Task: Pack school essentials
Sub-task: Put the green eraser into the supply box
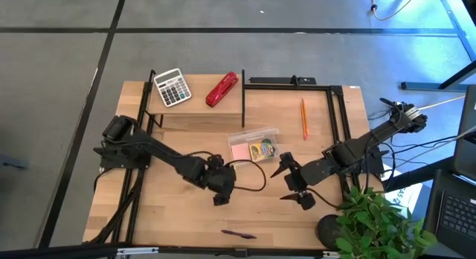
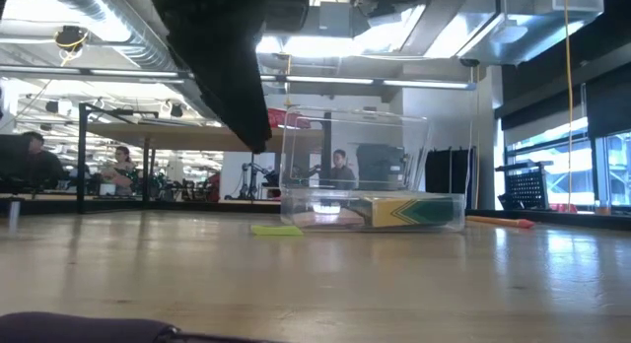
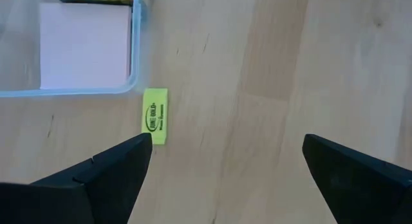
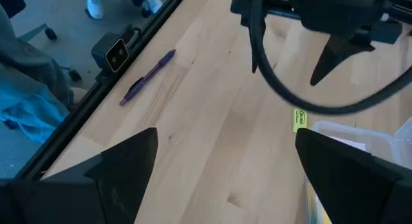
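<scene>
A clear plastic box [image 1: 253,143] in the middle of the table holds a pink sticky-note pad [image 3: 84,47] and a yellow-green crayon box [image 1: 262,149]. A tiny yellow block [image 3: 155,116] lies flat on the wood just outside the box's corner. My left gripper [image 3: 225,147] hovers open above the table beside the block, which lies off one fingertip. My right gripper [image 4: 225,137] stands open in the air to the right of it, holding nothing. An orange pencil [image 1: 303,117] lies at the far right and a dark purple pen [image 1: 238,234] near the front edge.
A grey-white calculator [image 1: 172,88] and a red stapler [image 1: 222,89] sit on a raised wooden shelf at the back. A black frame [image 1: 335,103] runs along the table's sides. A potted plant [image 1: 375,218] stands at the near right corner. People sit in the room beyond.
</scene>
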`<action>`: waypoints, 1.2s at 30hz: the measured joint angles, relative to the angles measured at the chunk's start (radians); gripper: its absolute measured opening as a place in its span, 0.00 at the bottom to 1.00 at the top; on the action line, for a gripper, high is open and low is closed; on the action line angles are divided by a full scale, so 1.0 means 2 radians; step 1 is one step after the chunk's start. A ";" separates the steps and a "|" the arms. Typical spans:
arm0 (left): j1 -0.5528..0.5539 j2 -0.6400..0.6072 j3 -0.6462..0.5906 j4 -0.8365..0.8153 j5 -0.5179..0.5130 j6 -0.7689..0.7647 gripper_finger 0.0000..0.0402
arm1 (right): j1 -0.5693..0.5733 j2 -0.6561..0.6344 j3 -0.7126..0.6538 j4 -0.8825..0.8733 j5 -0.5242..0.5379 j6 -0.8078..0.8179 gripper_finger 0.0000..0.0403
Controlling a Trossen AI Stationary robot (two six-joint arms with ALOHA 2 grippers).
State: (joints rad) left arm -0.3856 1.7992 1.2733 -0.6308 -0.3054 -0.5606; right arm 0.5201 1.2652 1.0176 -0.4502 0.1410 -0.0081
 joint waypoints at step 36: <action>0.096 0.000 -0.154 0.209 0.055 0.076 0.99 | 0.000 0.000 0.000 -0.017 0.069 0.000 0.92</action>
State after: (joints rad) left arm -0.1944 1.7992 0.9659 -0.2119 -0.1955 -0.4087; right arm 0.5201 1.2652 1.0172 -0.4839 0.2798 -0.0086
